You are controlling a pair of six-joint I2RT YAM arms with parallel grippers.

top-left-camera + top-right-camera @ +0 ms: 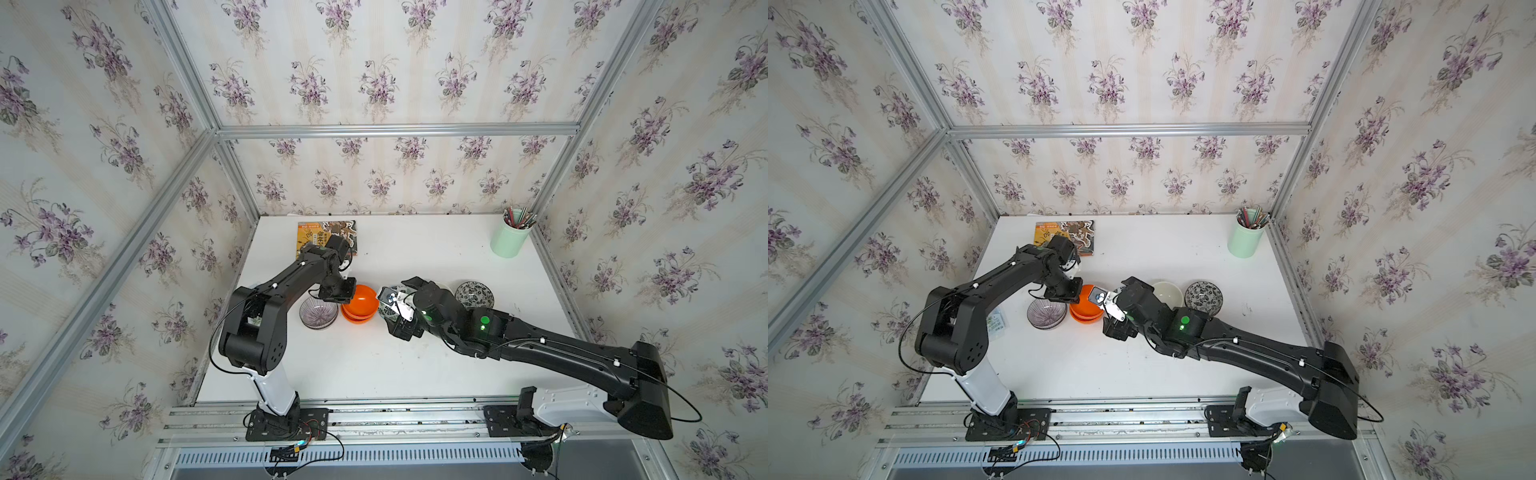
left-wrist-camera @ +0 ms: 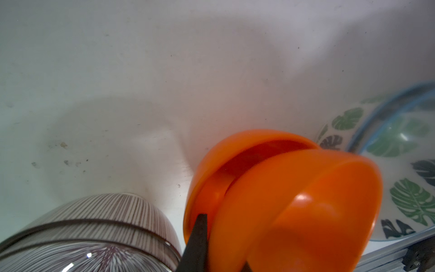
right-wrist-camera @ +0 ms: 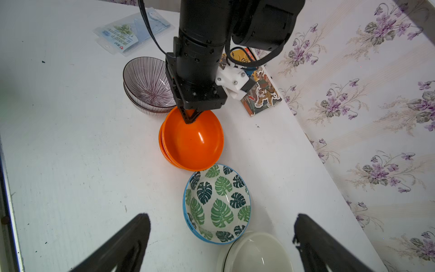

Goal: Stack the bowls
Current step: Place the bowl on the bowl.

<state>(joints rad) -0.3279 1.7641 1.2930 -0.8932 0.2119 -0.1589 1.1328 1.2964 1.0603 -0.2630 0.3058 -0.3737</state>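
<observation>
Right, mid-desk (image 1: 374,365) your left gripper (image 3: 189,117) pinches the rim of the upper orange bowl (image 3: 193,141), which sits askew in the lower orange bowl (image 2: 209,169) (purple striped pair (image 3: 146,80) just beside, toward the left edge). Your right gripper (image 3: 221,217) gapes wide, holding nothing, over the leaf-print bowls (image 3: 216,202). Farther back, the pencil cup (image 1: 509,239) stands in the far right corner.

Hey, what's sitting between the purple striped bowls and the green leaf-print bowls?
The two orange bowls, one inside the other, with the left gripper shut on the upper one's rim. The right wrist view shows this clearly.
</observation>
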